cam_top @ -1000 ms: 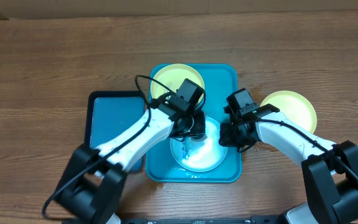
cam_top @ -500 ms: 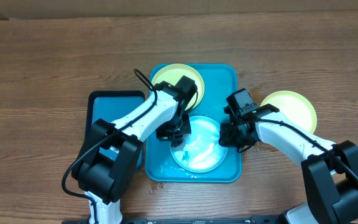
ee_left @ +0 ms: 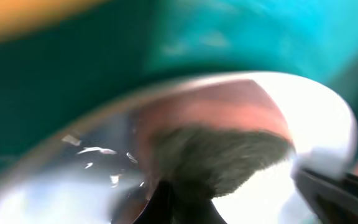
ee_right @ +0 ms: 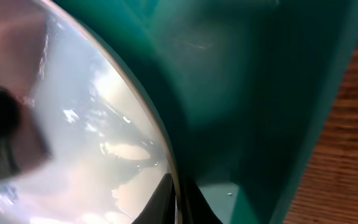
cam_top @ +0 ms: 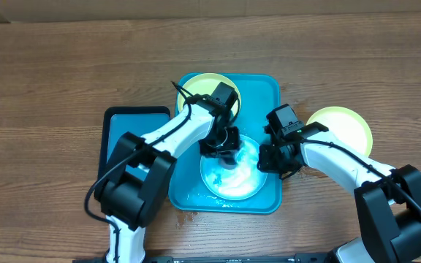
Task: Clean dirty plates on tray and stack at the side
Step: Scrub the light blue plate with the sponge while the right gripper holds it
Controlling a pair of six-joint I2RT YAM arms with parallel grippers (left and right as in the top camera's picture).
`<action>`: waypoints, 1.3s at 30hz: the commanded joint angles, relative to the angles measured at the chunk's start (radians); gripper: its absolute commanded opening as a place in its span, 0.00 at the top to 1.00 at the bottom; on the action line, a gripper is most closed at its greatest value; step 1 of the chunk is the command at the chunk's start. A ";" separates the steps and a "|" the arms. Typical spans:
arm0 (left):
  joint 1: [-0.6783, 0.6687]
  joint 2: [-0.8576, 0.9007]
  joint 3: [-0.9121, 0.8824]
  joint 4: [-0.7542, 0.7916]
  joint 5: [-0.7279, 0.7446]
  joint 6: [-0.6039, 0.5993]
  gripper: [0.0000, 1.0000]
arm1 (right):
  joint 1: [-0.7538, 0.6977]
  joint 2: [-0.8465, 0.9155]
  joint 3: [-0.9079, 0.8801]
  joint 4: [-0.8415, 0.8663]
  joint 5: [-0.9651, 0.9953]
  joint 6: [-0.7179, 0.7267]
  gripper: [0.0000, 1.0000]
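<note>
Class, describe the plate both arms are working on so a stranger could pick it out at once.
On the wooden table lies a bright teal tray; at its near end sits the white plate. It alone is white and wet, while the plate beyond it and the one off the tray to the right are pale yellow-green.

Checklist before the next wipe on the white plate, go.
1. White plate inside tray: ok.
2. Right end effector pinching the plate's rim: ok.
3. Left end effector holding sponge on the plate: ok, view blurred.
4. Smears gone from white plate: cannot tell, glare.
5. Yellow plate on table at right, ready as stack base: ok.
6. Other yellow plate on tray wiped: cannot tell, partly hidden.
</note>
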 commanded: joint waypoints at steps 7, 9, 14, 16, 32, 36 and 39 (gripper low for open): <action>-0.056 0.070 -0.010 -0.119 0.147 0.103 0.96 | 0.002 0.027 -0.009 0.008 0.042 0.008 0.96; -0.055 0.070 -0.010 -0.167 0.046 0.103 0.96 | 0.002 0.027 -0.009 0.008 0.042 0.008 0.96; -0.053 0.070 -0.010 -0.235 -0.107 0.102 0.96 | 0.002 0.027 -0.009 0.008 0.042 0.008 0.96; -0.053 0.070 -0.009 -0.255 -0.200 0.092 0.96 | 0.002 0.027 -0.009 0.008 0.042 0.008 0.96; -0.032 0.070 -0.008 -0.289 -0.796 -0.157 0.96 | -0.005 0.027 -0.008 0.052 0.104 0.168 0.96; -0.001 0.070 0.000 -0.285 -0.748 -0.144 0.96 | -0.026 0.027 -0.008 0.050 0.113 0.188 0.96; 0.000 0.069 0.008 -0.257 -0.660 -0.063 0.96 | -0.030 0.027 -0.008 0.050 0.114 0.188 0.96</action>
